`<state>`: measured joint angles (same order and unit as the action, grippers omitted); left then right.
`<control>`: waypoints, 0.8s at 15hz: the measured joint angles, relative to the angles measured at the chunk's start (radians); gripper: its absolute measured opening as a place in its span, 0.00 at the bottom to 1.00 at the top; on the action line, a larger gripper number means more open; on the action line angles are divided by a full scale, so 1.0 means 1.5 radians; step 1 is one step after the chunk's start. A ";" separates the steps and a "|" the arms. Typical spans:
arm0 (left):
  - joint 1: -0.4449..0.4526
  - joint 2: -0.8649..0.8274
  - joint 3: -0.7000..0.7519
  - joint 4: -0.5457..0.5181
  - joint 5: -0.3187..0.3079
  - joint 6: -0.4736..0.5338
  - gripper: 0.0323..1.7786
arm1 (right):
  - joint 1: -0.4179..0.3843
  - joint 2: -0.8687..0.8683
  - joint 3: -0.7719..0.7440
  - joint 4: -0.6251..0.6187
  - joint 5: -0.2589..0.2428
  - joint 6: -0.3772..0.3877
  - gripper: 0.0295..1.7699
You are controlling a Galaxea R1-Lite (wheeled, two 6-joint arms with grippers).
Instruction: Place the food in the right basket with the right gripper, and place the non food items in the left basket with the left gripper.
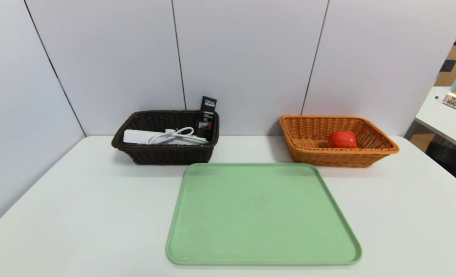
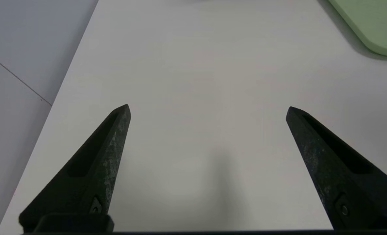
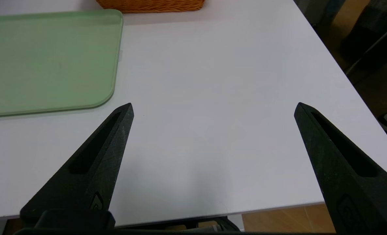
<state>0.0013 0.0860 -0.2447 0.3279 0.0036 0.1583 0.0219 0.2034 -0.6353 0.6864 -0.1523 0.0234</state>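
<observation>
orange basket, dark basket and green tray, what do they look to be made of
Orange basket: woven wicker or plastic imitation, slight sheen; crossing strands show.
Dark basket: similar weave, duller, so likewise either.
Green tray: probably smooth, satin plastic, judging by its even colour and rounded, moulded-looking rim.

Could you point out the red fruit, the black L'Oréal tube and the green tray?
Red fruit (image 1: 342,139): head view, its rounded front.
L'Oréal tube (image 1: 207,111): head view, its upper half.
Green tray (image 1: 258,215): head view, its bare middle.
</observation>
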 joint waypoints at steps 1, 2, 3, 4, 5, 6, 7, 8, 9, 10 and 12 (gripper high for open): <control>-0.001 -0.005 0.025 -0.043 -0.005 -0.004 0.95 | -0.004 -0.015 0.027 -0.036 0.005 -0.012 0.96; -0.001 -0.008 0.050 -0.089 -0.016 -0.013 0.95 | -0.006 -0.031 0.059 -0.076 0.007 -0.026 0.96; -0.002 -0.010 0.072 -0.136 -0.042 -0.036 0.95 | -0.009 -0.049 0.100 -0.120 0.008 -0.042 0.96; -0.002 -0.012 0.086 -0.164 -0.072 -0.060 0.95 | -0.010 -0.068 0.136 -0.162 0.010 -0.056 0.96; -0.002 -0.014 0.094 -0.173 -0.094 -0.075 0.95 | -0.011 -0.088 0.165 -0.196 0.011 -0.065 0.96; -0.002 -0.015 0.101 -0.175 -0.100 -0.079 0.95 | -0.012 -0.104 0.192 -0.216 0.011 -0.071 0.96; -0.002 -0.016 0.108 -0.178 -0.101 -0.079 0.95 | -0.012 -0.116 0.220 -0.239 0.011 -0.073 0.96; -0.002 -0.017 0.116 -0.182 -0.102 -0.080 0.95 | -0.012 -0.123 0.250 -0.269 0.012 -0.076 0.96; -0.002 -0.020 0.125 -0.189 -0.103 -0.081 0.95 | -0.013 -0.128 0.284 -0.315 0.014 -0.082 0.96; -0.002 -0.023 0.129 -0.190 -0.103 -0.084 0.95 | -0.013 -0.131 0.317 -0.359 0.019 -0.089 0.96; -0.002 -0.034 0.132 -0.190 -0.103 -0.090 0.95 | -0.013 -0.135 0.376 -0.443 0.046 -0.106 0.96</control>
<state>-0.0017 0.0351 -0.0462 0.0428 -0.1504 0.0234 0.0028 0.0004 -0.0715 0.0226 -0.0836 -0.1351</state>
